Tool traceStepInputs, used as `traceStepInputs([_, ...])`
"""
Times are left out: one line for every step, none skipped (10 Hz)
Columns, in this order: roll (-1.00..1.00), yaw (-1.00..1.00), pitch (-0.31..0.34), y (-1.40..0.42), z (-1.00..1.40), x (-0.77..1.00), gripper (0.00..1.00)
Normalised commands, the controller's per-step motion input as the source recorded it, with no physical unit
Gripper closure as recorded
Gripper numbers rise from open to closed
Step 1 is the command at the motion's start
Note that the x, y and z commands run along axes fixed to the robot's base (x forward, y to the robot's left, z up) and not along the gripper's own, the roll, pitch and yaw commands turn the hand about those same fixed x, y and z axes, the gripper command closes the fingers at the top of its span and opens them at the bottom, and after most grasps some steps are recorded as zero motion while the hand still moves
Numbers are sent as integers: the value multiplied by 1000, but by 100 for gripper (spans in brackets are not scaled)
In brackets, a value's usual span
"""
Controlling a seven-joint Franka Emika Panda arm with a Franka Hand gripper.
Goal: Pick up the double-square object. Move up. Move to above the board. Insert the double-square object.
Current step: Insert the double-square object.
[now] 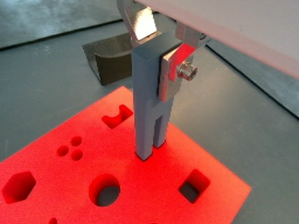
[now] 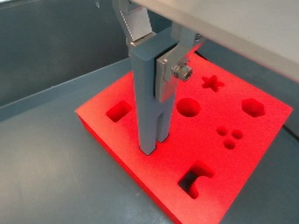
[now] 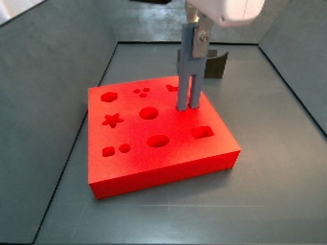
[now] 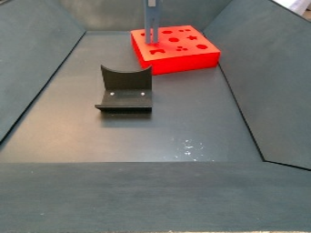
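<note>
The double-square object (image 1: 151, 109) is a slender pale grey-blue bar that stands upright; it shows in both wrist views (image 2: 149, 109) and both side views (image 3: 192, 81) (image 4: 153, 20). My gripper (image 1: 160, 52) (image 2: 156, 54) (image 3: 196, 36) is shut on its upper end, one silver finger on each side. The bar's lower end meets the top of the red board (image 1: 152, 199) (image 2: 205, 142) (image 3: 153, 165) (image 4: 183, 57) at a hole near one edge. I cannot tell how deep it sits. The board's other shaped holes lie open.
The dark fixture (image 4: 125, 91) stands on the grey floor apart from the board; it also shows in a wrist view (image 1: 111, 57) and behind the board in a side view (image 3: 217, 65). Sloped grey bin walls (image 4: 43, 82) surround the floor.
</note>
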Motion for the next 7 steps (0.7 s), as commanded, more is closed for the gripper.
traceStepInputs([-57, -29, 0, 0, -351, 0, 100])
traceStepInputs([1, -23, 0, 0, -526, 0, 100])
traceStepInputs([60, -71, 0, 0, -609, 0, 100])
traceStepInputs([73, -71, 0, -6, -600, 0, 100])
traceStepInputs([97, -63, 0, -23, -523, 0, 100])
traceStepInputs([-84, 0, -76, 0, -163, 0, 100])
traceStepInputs([0, 0, 0, 0, -11, 0, 100])
